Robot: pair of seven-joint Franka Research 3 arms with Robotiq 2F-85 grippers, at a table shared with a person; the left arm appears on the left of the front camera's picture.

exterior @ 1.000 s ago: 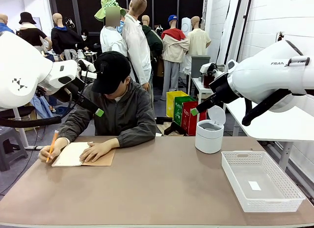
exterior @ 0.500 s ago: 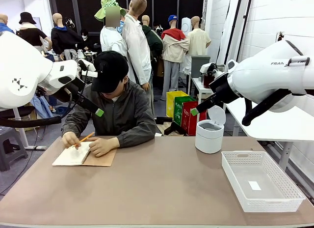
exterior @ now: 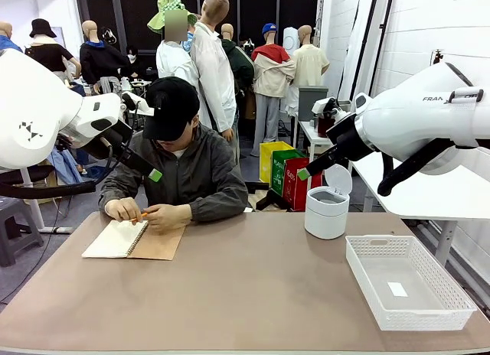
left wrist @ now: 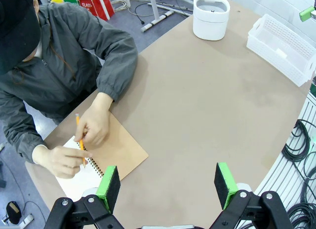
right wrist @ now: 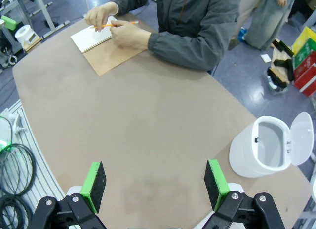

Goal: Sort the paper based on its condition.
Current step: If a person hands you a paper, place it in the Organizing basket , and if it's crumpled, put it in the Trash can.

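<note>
Loose paper is out of view; the one white sheet showing is the open page bound in a spiral notebook (exterior: 130, 240) (left wrist: 123, 155) (right wrist: 106, 49) with a brown cover, at the far left of the table. The person across the table holds an orange pencil (exterior: 140, 215) (left wrist: 79, 135) (right wrist: 118, 24) in both hands just over the notebook's far edge. My left gripper (exterior: 155, 175) (left wrist: 168, 182) hangs high above the table's left side, open and holding nothing. At the right, my right gripper (exterior: 304, 174) (right wrist: 154, 182) is also raised, open and holding nothing.
A white bin (exterior: 327, 210) (left wrist: 211, 17) (right wrist: 261, 150) with its lid flipped open stands at the far right of the table. A white slotted basket (exterior: 448, 309) (left wrist: 284, 39) sits at the near right with a tiny white slip (exterior: 397, 288) in it.
The person stopped writing on the page and brought both hands together around the pencil above the notebook. Neither arm has moved.
</note>
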